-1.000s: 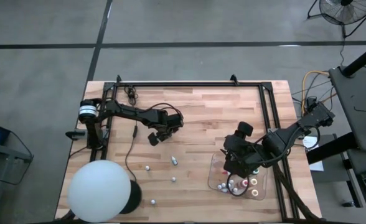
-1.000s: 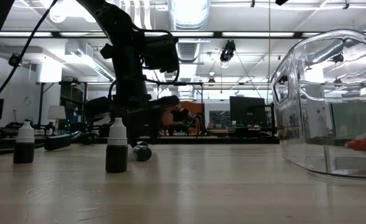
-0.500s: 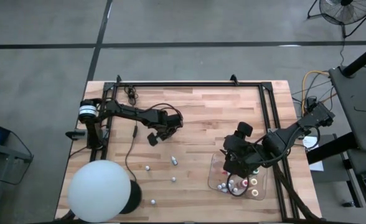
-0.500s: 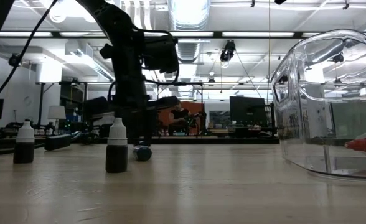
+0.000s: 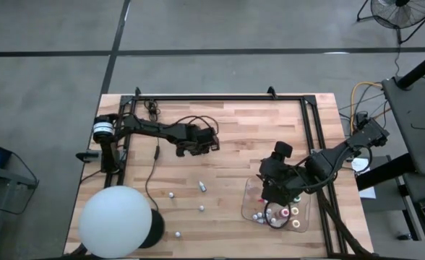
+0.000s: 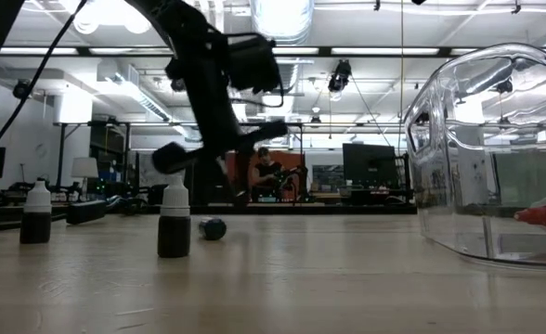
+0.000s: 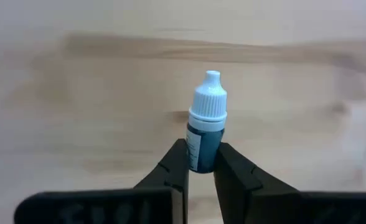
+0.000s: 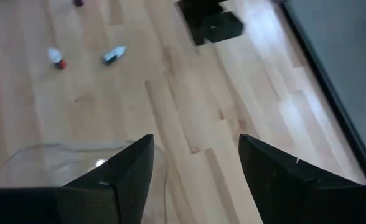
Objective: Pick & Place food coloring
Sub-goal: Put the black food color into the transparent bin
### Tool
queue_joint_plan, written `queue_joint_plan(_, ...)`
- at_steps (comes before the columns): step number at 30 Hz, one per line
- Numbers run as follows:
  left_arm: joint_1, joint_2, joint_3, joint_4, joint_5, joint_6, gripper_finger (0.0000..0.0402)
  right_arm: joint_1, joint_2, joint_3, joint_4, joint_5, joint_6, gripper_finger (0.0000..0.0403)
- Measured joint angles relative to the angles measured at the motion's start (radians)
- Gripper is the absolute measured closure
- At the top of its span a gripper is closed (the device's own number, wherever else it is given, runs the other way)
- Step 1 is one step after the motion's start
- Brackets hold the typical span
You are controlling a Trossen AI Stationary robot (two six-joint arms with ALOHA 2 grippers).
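Note:
A tiny food coloring bottle (image 7: 205, 134), teal-bodied with a white cap, sits between the fingers of my left gripper (image 7: 203, 167), which is shut on it over the middle of the table (image 5: 211, 146). Other food coloring bottles are loose on the wood: three upright (image 6: 36, 213) (image 6: 174, 218) and one on its side (image 6: 212, 227). More lie in the clear tray (image 5: 250, 206) at the near right. My right gripper (image 8: 195, 168) is open above that tray, touching nothing. My left gripper pinches the lower body of the bottle (image 7: 201, 155) between its two fingertips (image 7: 178, 163). The fingers slant down from the table's left side. The bottle lies in line with the fingers, with its cap (image 7: 208, 99) pointing away from them. In the low view the fingers are above the table top.
A big white ball (image 5: 115, 220) fills the near left corner. Loose bottles dot the wood between it and the tray (image 5: 170, 194) (image 5: 202, 186) (image 5: 202, 209). A black frame (image 5: 220, 97) runs along the far and right edges. Bare wood lies between the two arms.
My left gripper has shut on the bottle, rolled about its own axis and risen a little, shifting toward the table's right and far side. The loose bottles on the wood have stayed in place.

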Motion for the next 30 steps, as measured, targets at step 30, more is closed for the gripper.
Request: queue_joint_plan(30,-0.338,-0.103,0.639,-0.127,-0.123,1.141,0.0376,-0.075,-0.016,0.624,-0.025,-0.151,-0.224,0.0177)
